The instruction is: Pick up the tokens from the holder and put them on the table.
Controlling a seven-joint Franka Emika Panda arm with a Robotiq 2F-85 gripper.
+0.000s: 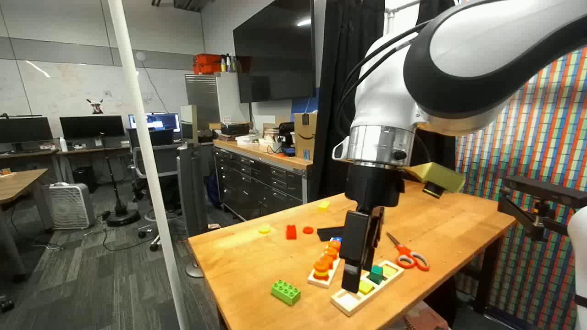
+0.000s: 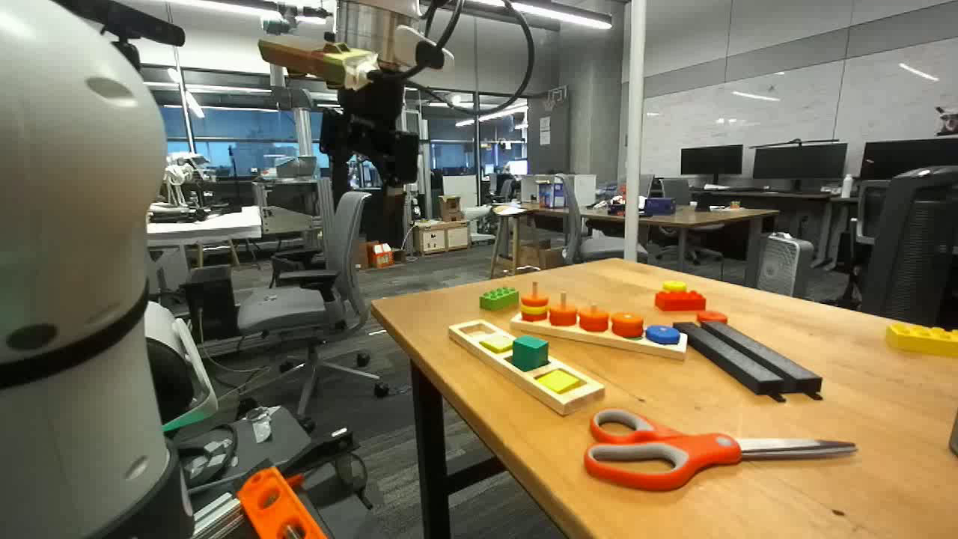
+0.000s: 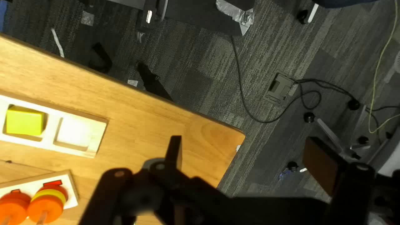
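The holder is a wooden base with pegs (image 2: 569, 332), also seen in an exterior view (image 1: 318, 281) and at the lower left of the wrist view (image 3: 73, 190). Orange tokens (image 2: 563, 314) are stacked on most pegs, with a yellow one in the end stack. A blue token (image 2: 662, 334) sits at the far end of the holder. A yellow disc (image 1: 264, 229) and a red disc (image 1: 308, 230) lie on the table (image 1: 238, 266). My gripper (image 3: 245, 153) is open and empty, above and apart from the holder, near the table corner. It also shows in both exterior views (image 1: 360, 272) (image 2: 368, 176).
A wooden tray (image 2: 576, 405) beside the holder carries yellow blocks (image 2: 497, 343) and a green block (image 2: 530, 352). Scissors (image 2: 673, 457), black bars (image 2: 748, 363), a green brick (image 2: 499, 299), a red brick (image 2: 679, 301) and a yellow brick (image 2: 924, 339) lie on the table.
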